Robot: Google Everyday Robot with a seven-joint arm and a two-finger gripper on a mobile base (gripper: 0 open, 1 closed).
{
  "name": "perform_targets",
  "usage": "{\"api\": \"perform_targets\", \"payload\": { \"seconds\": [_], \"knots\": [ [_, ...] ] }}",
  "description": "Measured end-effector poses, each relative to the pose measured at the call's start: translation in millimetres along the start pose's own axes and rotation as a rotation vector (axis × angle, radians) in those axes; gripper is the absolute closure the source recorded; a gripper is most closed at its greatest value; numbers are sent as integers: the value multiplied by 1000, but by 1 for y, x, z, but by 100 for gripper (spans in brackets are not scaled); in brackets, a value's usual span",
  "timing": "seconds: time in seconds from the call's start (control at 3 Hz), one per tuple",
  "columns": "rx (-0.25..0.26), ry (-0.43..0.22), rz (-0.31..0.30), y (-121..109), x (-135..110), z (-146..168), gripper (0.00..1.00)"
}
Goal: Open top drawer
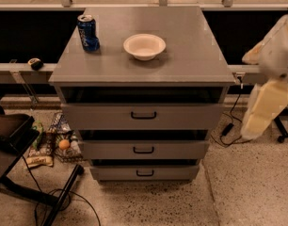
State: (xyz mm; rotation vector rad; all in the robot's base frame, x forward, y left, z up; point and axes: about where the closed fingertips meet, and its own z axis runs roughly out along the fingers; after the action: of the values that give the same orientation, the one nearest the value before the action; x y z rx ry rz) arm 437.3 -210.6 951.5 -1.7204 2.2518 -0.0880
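Off to the right of the grey cabinet (62, 94), the robot's pale arm hangs over the floor with its tool (253, 126) pointing down, well apart from the furniture. The tool is spread fully open. My guess is that it is moving down and in from out there so the whole front stays in plain view while the approach is lined up.

The top drawer (191, 119) sits directly under the counter (196, 55), and to my eye it is not yet pulled. Its small black pull handle (144, 115) is centred on the front, so the tool would have to swing round from the side, face the front squarely and come level with the handle. Two lower drawers (181, 150) carry similar handles, so picking the uppermost matters.

On the counter a blue can (87, 32) and a white bowl (144, 46) stand back from the front edge. A smooth pull should leave them alone, but a jerk might rock the can.
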Motion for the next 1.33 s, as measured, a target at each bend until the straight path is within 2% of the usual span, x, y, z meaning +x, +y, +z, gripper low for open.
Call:
{"api": "perform_targets", "payload": {
  "seconds": [0.33, 0.67, 1.33],
  "knots": [
    [-13, 32, 33, 14, 3, 64, 0],
    [-16, 61, 26, 19, 6, 128, 0],
    [-31, 80, -39, 0, -9, 212, 0]
  ]
}}
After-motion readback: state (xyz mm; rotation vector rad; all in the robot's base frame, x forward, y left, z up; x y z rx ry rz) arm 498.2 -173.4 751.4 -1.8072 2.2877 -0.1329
